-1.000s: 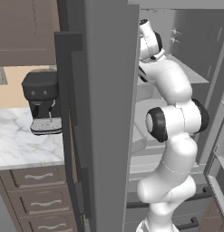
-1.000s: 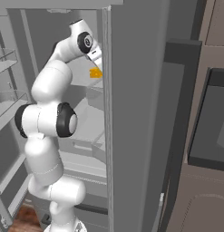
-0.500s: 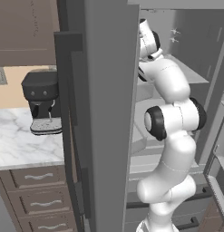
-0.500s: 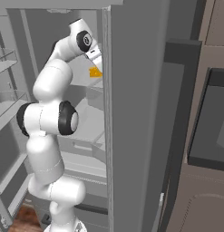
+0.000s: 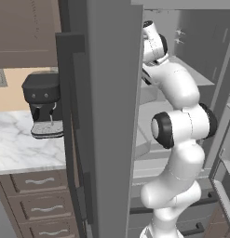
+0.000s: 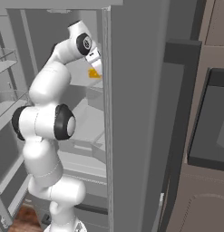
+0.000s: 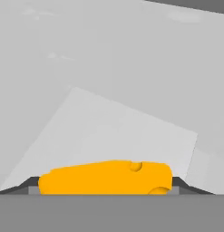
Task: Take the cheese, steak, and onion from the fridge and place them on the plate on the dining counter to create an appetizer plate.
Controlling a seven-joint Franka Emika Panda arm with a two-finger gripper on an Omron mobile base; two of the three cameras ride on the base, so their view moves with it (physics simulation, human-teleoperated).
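Tool [image 7: 106, 192] fingers flank the cheese [image 7: 106, 177] on a fridge shelf [image 7: 127, 131]; grip uncertain.

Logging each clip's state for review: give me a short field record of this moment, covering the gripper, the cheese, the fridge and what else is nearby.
gripper: closed on the cheese, a fingertip at each end of it
cheese: orange wedge on a pale fridge shelf
fridge: doors open, arm reaching inside
nearby: black coffee machine on the marble worktop
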